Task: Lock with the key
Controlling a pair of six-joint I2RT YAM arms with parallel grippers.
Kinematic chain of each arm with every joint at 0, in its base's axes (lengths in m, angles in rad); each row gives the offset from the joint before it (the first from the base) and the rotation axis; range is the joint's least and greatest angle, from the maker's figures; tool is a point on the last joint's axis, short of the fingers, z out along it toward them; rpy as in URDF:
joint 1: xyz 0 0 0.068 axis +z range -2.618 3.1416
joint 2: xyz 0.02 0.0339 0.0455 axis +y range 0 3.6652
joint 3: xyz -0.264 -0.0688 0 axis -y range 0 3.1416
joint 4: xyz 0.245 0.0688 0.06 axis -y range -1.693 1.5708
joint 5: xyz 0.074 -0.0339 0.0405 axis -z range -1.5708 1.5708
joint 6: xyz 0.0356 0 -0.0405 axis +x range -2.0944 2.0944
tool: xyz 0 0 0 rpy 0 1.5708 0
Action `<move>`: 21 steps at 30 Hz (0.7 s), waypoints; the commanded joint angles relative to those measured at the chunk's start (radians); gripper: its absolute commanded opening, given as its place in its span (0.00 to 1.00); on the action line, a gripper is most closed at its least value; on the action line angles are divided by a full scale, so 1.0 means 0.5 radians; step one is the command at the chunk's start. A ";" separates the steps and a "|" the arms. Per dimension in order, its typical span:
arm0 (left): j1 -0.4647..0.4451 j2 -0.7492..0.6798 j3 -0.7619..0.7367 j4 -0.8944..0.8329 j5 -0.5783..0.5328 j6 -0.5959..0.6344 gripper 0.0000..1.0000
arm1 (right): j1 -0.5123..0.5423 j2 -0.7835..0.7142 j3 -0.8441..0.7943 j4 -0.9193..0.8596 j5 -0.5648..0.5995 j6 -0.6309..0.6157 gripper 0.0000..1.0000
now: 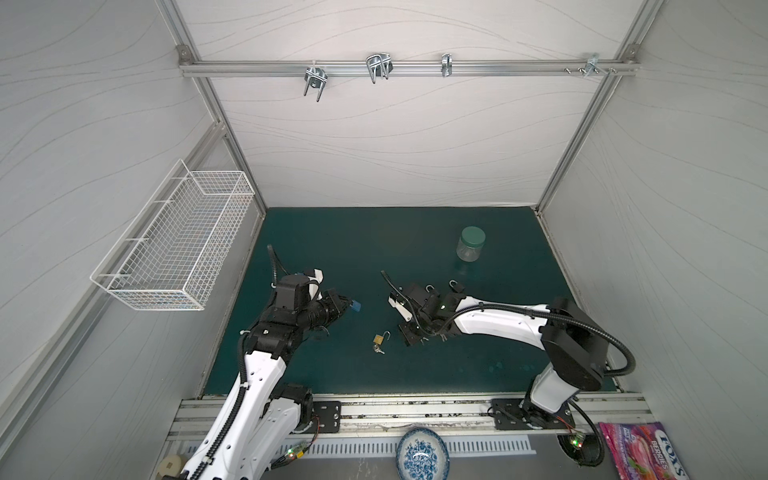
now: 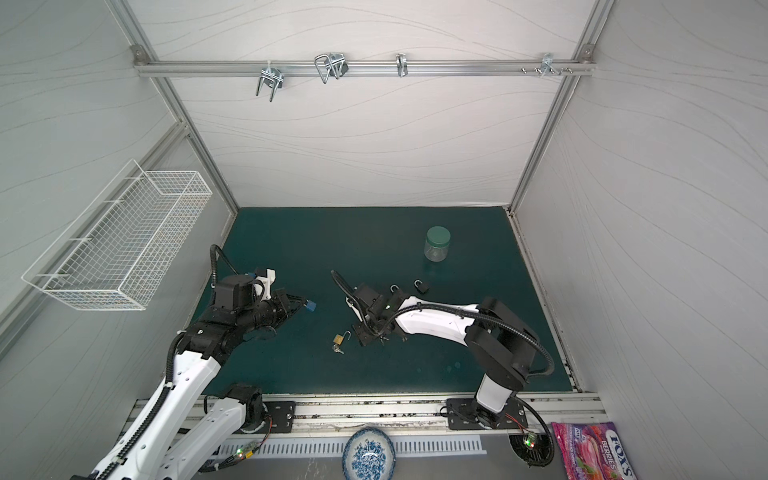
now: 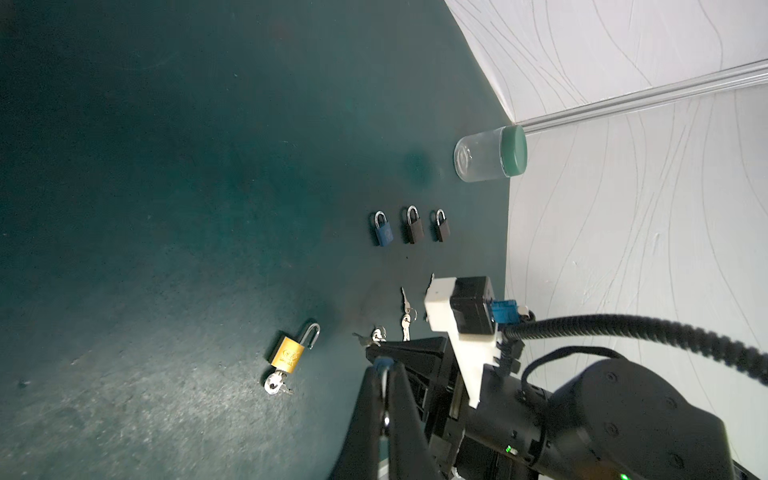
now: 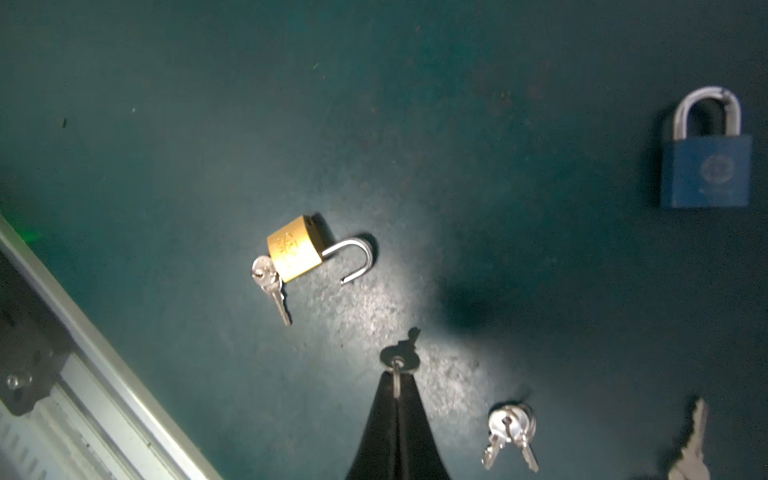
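A green-lidded jar (image 1: 470,245) stands upright (wire basket (image 1: 174,253) hangs wall-mounted).

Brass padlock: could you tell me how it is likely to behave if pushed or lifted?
The brass padlock lies flat, so it should slide, not roll. Its open shackle may swivel or snag. The keys hanging from it will probably dangle loosely when lifted.

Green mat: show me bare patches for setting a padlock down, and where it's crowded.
Widest bare patch: the far mat between the back wall, the jar and the left gripper. Another strip runs between the brass padlock and the front rail. Crowded: the middle, where loose keys and a row of padlocks lie by the right gripper.
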 commanded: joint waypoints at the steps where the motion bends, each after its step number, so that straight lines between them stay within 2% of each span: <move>1: 0.011 -0.024 0.007 0.081 0.055 -0.015 0.00 | -0.015 0.073 0.025 0.042 0.028 0.050 0.00; 21: 0.016 0.007 -0.027 0.164 0.135 -0.050 0.00 | 0.015 -0.002 -0.165 -0.093 -0.034 0.146 0.00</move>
